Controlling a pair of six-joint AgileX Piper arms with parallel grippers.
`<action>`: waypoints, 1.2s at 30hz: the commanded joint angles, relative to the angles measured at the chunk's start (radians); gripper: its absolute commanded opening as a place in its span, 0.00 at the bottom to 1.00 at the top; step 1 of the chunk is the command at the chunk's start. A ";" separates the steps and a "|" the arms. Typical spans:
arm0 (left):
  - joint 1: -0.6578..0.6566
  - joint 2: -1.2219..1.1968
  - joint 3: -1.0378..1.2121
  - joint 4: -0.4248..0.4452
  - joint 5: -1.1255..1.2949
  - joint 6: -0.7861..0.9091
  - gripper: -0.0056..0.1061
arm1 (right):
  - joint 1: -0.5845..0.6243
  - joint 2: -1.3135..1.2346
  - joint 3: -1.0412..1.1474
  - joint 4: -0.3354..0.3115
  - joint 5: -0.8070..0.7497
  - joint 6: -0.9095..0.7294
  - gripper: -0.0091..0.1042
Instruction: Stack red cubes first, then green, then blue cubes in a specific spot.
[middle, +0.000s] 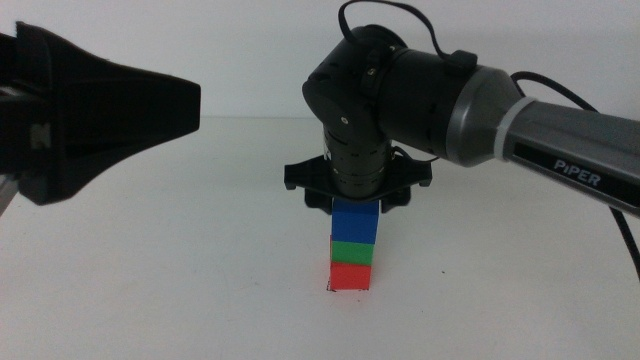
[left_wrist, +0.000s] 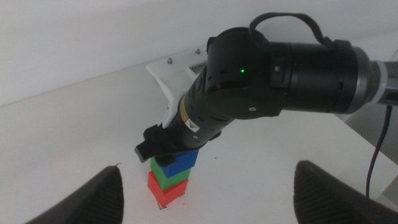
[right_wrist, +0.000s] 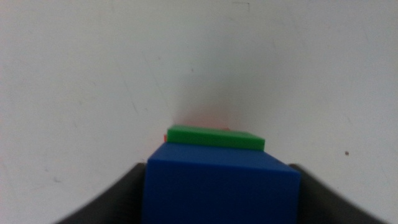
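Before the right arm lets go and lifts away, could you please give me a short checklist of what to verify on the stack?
1. Order: red cube at the bottom, green cube, blue cube on top: ok.
2. Blue cube resting on green: ok, no gap visible in the middle view.
3. Alignment: blue sits squarely on green in the middle view: ok.
4. Right gripper fingers released: not ok, they flank the blue cube closely.
5. Stack on the corner marks: cannot tell.
6. Left gripper clear of the stack, open: ok.
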 joint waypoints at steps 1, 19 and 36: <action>0.002 -0.005 -0.003 0.006 -0.015 0.000 0.89 | -0.009 0.011 0.005 -0.011 0.011 0.002 0.62; 0.002 -0.005 -0.003 0.006 -0.015 0.000 0.89 | -0.229 -0.850 0.605 -0.051 -0.074 -0.316 0.90; 0.002 -0.005 -0.003 0.022 -0.020 0.000 0.89 | -0.694 -1.436 1.151 0.445 -0.605 -0.953 0.90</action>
